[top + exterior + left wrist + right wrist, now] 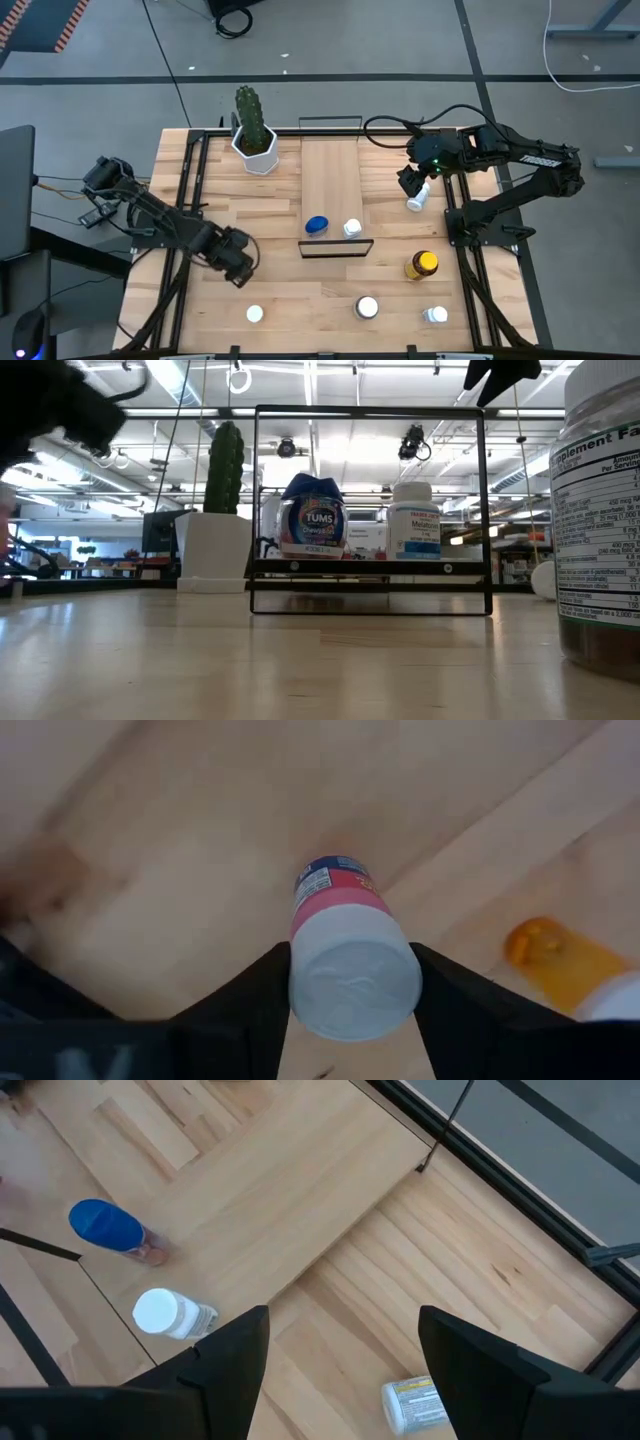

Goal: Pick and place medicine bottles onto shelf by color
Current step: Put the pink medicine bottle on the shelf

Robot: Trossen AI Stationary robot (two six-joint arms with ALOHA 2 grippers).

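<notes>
Straddling a pink-labelled bottle (345,955) with a white cap, the left pincer (236,262) sits at about eight o'clock above the surface (200,300), its dark fingers (250,1010) flanking the cap on both sides; they already press the cap, and the bottle is centred between them as a grip from above would want. An orange bottle (560,965) lies nearby in that wrist view. The shelf (331,180) runs down the middle, and at its six o'clock end a blue-lidded bottle (317,225) and a white-capped bottle (352,228) stand side by side just behind the wire rail (336,242), probably kept apart from each other as separate colour groups. The right pincer (413,182) hangs at two o'clock with its fingers spread and nothing between them, above a white bottle (416,200) lying on its side, likely its next pick. An amber bottle with a yellow cap (421,264) stands at four o'clock; three white-capped bottles (367,307) wait along the six o'clock edge. A cactus pot (254,150) stands at eleven o'clock.
</notes>
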